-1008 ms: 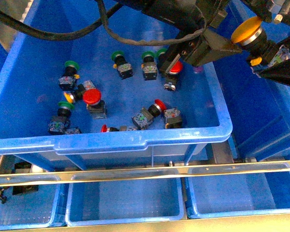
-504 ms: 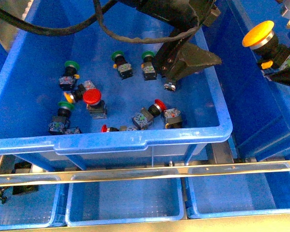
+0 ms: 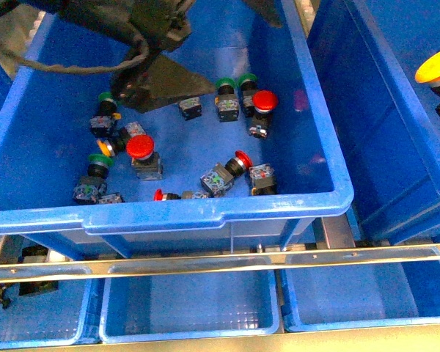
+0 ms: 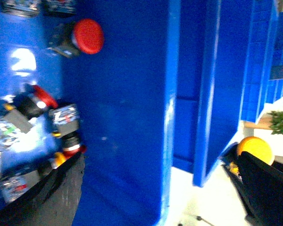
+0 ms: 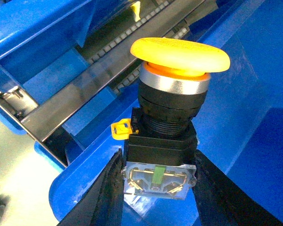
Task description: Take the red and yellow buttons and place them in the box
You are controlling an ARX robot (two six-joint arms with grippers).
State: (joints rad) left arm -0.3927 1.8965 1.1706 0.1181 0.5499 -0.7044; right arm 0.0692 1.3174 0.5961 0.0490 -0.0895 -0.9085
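Over the blue box (image 3: 367,125), the right end effector (image 5: 158,188) clamps the yellow button (image 5: 179,54).

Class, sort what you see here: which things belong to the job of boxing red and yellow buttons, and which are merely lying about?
Job: yellow button held in the right gripper; red buttons; box.
Lying about: green buttons; shallow trays.
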